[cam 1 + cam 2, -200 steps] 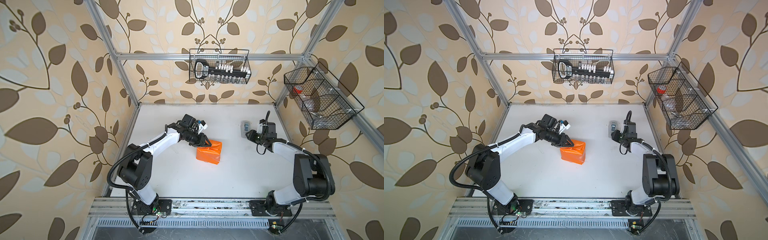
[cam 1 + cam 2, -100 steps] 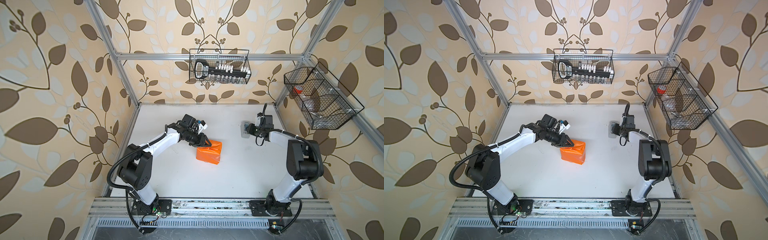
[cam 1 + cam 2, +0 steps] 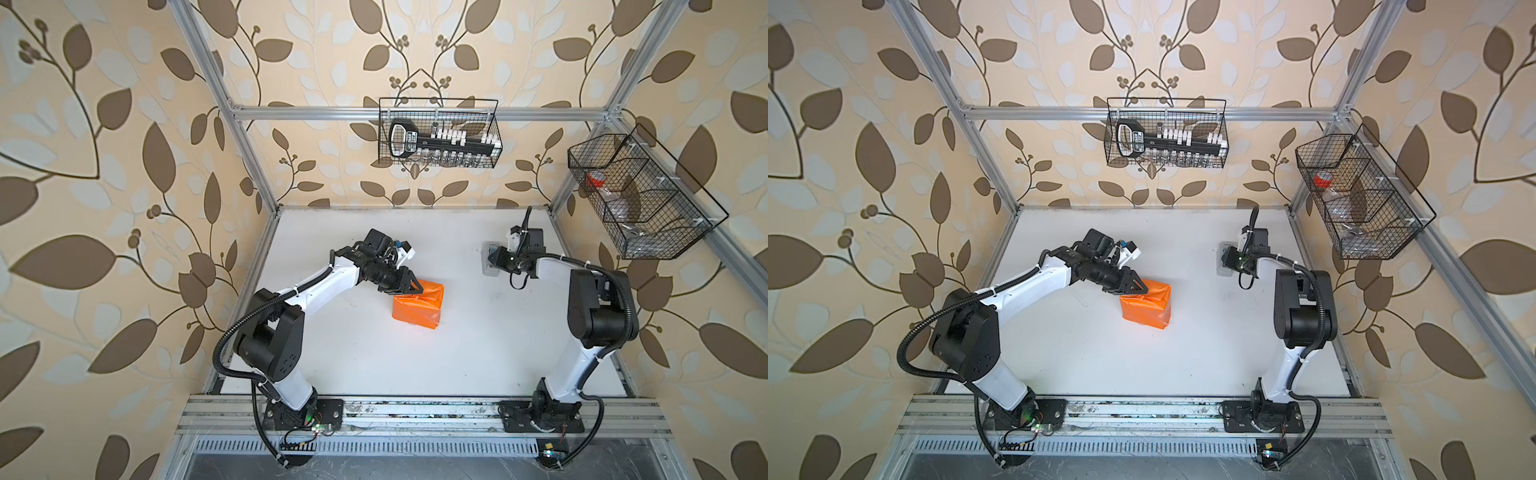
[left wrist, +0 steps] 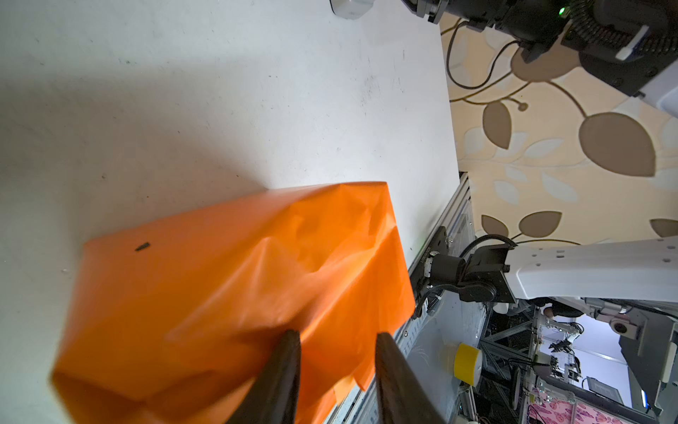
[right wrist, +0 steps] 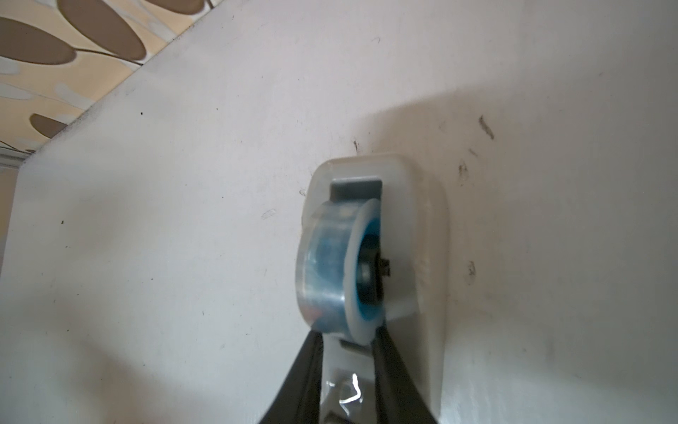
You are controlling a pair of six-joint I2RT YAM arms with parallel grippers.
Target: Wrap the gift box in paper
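The orange paper (image 3: 419,309) (image 3: 1147,308) lies folded into a block-shaped parcel on the middle of the white table; the gift box is hidden inside it. My left gripper (image 3: 409,291) (image 3: 1138,291) sits at the parcel's far left top edge. In the left wrist view it (image 4: 335,334) is open, fingertips against the creased paper (image 4: 220,286). My right gripper (image 3: 493,262) (image 3: 1226,261) is at the grey-white tape dispenser (image 3: 487,271) (image 3: 1222,271) at the back right. There its narrowly open jaws (image 5: 346,336) straddle the dispenser (image 5: 425,220) just below the clear tape roll (image 5: 326,264).
A wire basket (image 3: 438,133) hangs on the back wall and another (image 3: 640,195) on the right wall. Metal frame posts edge the white table (image 3: 374,365). A yellow roll (image 4: 467,363) stands beyond the table's front rail.
My right gripper has swung back and left onto the tape dispenser, and its jaws have narrowed. The left gripper and the parcel have stayed put.
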